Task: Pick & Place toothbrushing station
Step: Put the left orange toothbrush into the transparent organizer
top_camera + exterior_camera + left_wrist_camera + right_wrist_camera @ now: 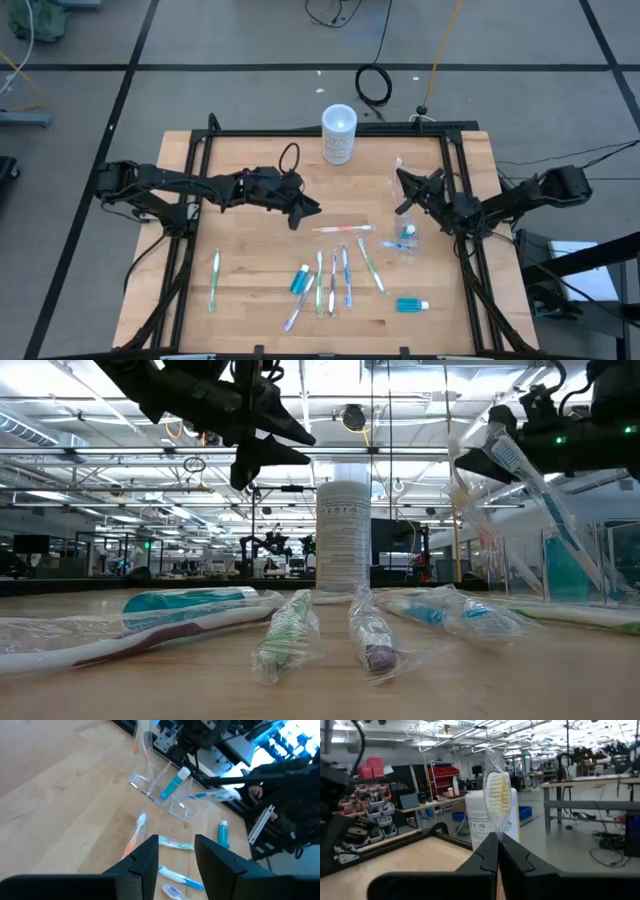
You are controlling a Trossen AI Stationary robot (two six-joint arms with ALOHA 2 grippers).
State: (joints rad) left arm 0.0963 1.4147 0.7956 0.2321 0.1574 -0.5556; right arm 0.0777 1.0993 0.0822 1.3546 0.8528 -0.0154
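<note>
Wrapped toothbrush (497,800): clamped upright between the right gripper's (408,190) shut fingers, bristles up, above the clear organiser (403,238)
Right arm: reaches in from the table's right edge, raised off the wood
Left gripper (304,210): fingers (145,862) slightly parted, holding nothing, hovering mid-table over a pink toothbrush (343,229)
Loose toothbrushes (330,285): scattered along the near edge
Frosted container (339,134): upright at the far edge

Green toothbrush left; toothbrushes (333,280) crowding front centre.
</note>
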